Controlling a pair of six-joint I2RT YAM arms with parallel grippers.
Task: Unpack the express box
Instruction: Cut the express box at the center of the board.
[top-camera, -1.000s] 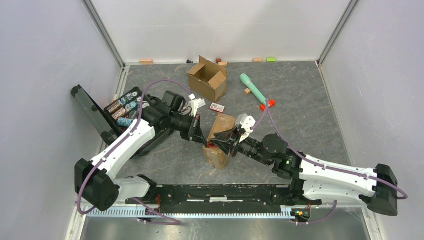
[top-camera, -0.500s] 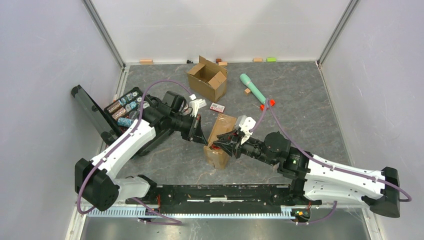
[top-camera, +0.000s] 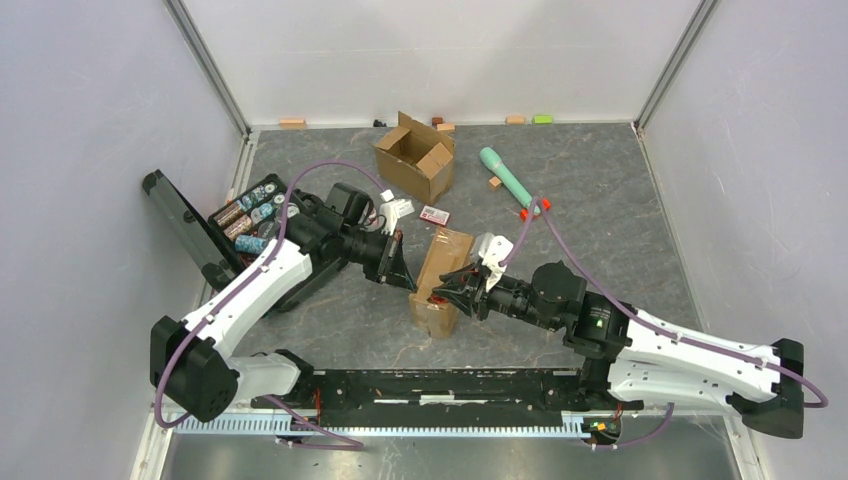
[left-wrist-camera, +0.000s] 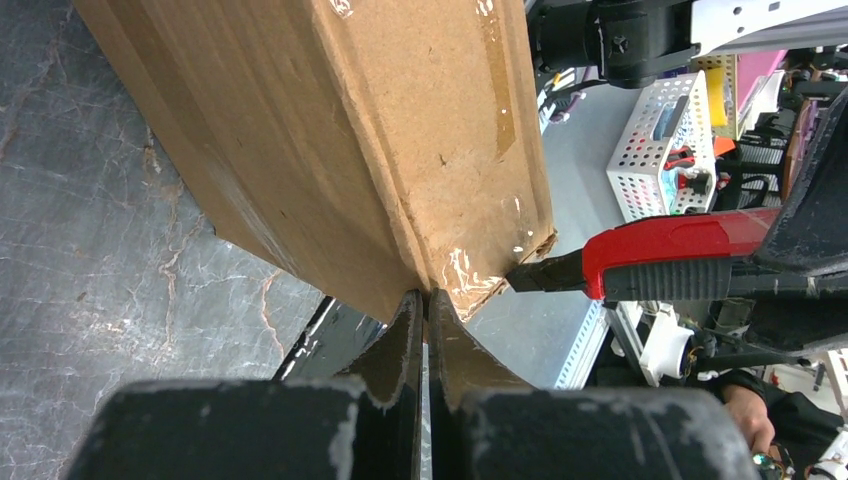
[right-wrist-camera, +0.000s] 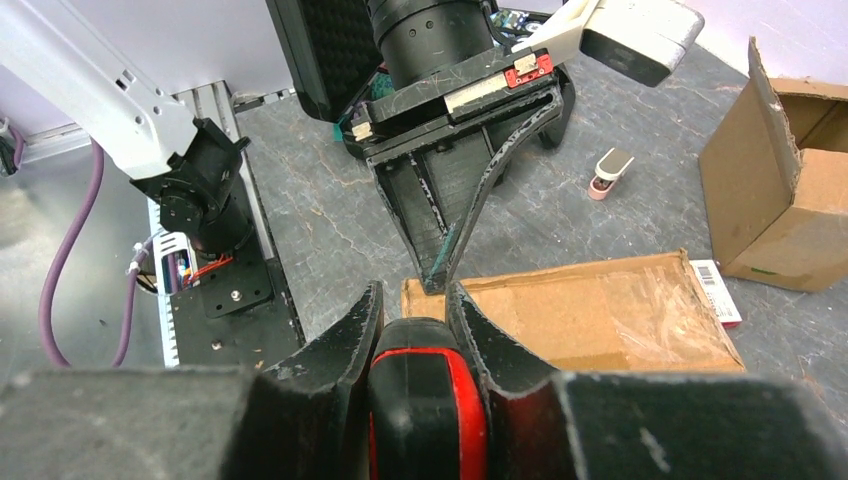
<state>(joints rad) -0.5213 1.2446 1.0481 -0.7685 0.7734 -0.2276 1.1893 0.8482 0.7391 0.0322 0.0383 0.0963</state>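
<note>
Cardboard, top view: the taped express box stands tilted on the bench, caught between the two hands.
Left hand, top view: the left hand meets the box's left long edge.
Right hand, top view: the right hand reaches the box's lower right side.
Room, top view: bare bench lies open beyond the right hand; an open carton and a green tool lie well beyond both hands, and a black case sits behind the left hand.
Left wrist view: the left hand has its fingers pressed together, tips touching the box's bottom edge near its corner.
Edge, left wrist view: just right of the tips, the blade of a red-handled cutter meets that torn, taped corner.
Right wrist view: the right hand is clamped on the cutter.
Edge, right wrist view: the box's near corner lies just ahead of the fingers, with the left hand pointing down onto it.
Room, right wrist view: the open carton stands ahead and right.
</note>
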